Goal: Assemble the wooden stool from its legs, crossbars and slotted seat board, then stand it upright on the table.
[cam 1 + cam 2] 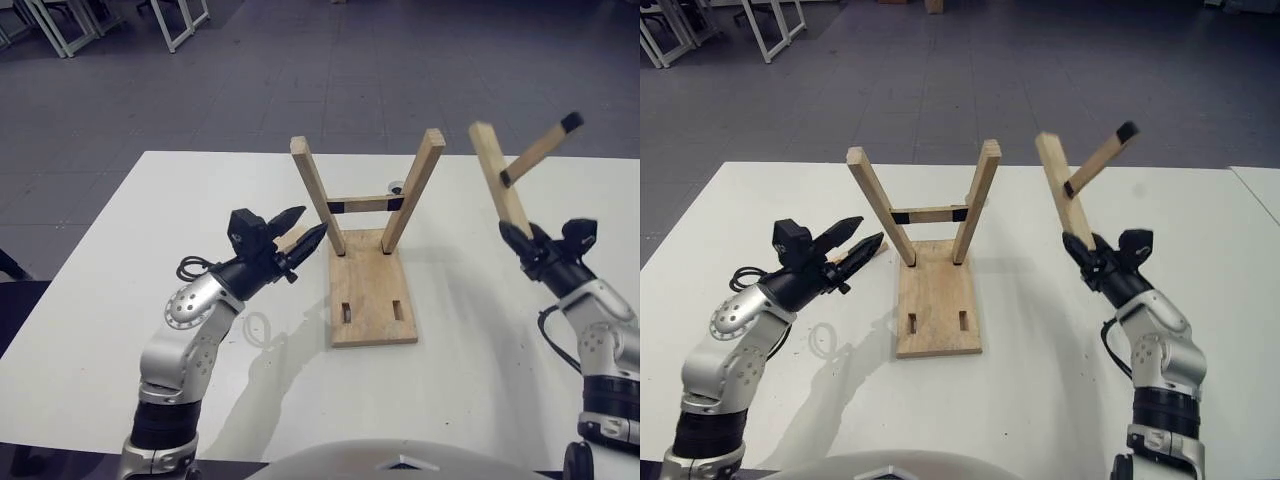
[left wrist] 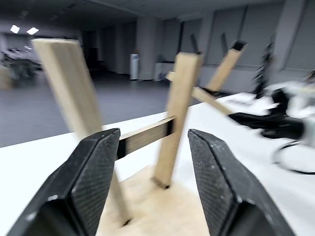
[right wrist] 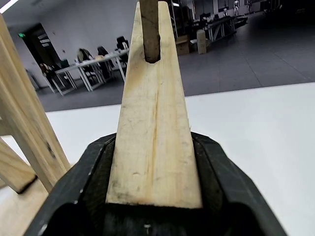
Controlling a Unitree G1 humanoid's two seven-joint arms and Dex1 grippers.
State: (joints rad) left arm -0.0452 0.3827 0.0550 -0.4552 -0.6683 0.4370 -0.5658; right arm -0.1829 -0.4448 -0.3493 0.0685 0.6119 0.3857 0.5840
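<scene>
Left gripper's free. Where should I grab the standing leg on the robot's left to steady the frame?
Grip the left standing leg low, below the crossbar, coming from the robot's left, where the open left gripper hovers. The leg leans out toward that side with its flat faces bare, while the crossbar blocks the inner side. Low, near the seat board, is probably steadiest.
</scene>
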